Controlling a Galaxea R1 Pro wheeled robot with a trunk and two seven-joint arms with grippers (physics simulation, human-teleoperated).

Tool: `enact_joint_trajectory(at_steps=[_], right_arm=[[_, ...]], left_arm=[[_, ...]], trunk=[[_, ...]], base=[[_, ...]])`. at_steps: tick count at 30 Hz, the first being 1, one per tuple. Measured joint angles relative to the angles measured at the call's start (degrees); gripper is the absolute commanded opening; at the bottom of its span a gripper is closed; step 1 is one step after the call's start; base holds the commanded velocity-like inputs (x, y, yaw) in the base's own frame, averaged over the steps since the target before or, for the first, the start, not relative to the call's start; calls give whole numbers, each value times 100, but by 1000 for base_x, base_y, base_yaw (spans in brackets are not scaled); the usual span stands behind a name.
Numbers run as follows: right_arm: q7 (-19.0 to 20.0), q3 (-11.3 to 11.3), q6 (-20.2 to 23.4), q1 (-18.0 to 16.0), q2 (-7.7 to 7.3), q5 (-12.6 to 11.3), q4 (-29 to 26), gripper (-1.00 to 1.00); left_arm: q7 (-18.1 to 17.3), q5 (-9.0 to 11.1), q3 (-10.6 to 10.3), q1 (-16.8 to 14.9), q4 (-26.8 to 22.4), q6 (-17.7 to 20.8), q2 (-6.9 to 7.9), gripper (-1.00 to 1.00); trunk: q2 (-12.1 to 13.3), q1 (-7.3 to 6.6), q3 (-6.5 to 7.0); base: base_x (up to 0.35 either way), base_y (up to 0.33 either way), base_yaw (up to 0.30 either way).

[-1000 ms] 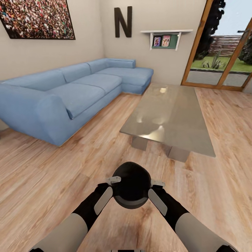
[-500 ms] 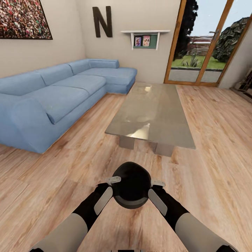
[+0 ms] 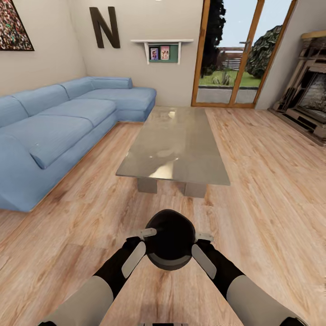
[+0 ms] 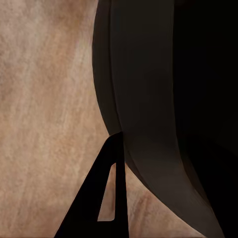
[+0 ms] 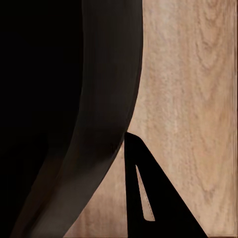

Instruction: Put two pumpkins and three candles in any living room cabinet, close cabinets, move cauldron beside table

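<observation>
1. The cauldron [image 3: 170, 240] is being held up in front of the robot, above the light wood floor [image 3: 271, 181]; it is sitting between the two arms, dark and round, its open mouth facing the head camera.
2. The left gripper [image 3: 144, 242] is pressing against the cauldron's left side; the right gripper [image 3: 199, 244] is pressing against its right side; each is touching the pot from outside, and whether the fingers of either are spread or pressed together I cannot tell.
3. In the left wrist view one dark fingertip [image 4: 106, 198] is lying just beside the cauldron's curved wall [image 4: 148, 99], with floor planks behind; in the right wrist view a fingertip [image 5: 148, 198] is likewise lying against the black belly [image 5: 74, 99].
4. The table [image 3: 176, 145], glossy and grey, is standing ahead of the cauldron, well apart from it; its near short edge is facing the robot.
5. The blue sofa [image 3: 59, 122] is running along the left wall; the glass garden door [image 3: 231, 54] is showing at the far end; the fireplace [image 3: 308, 95] is standing at the right.
</observation>
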Motion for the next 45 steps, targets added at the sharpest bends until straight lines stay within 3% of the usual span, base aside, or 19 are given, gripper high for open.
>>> enact_joint_trajectory(at_steps=[9, 27, 45], right_arm=[[0, 0, -4, 1, 1, -2, 0, -100], [1, -4, 10, -1, 1, 1, 0, -100], [2, -3, 9, -1, 1, -6, 3, -100]], left_arm=[[1, 1, -2, -3, 0, 3, 1, -100], [1, -7, 6, -2, -4, 19, 0, -100], [2, -10, 6, -1, -5, 25, 0, -100]], trunk=[[0, 0, -1], [0, 0, -1], [0, -3, -1]], base=[[0, 0, -255], [4, 1, -10], [229, 103, -26]])
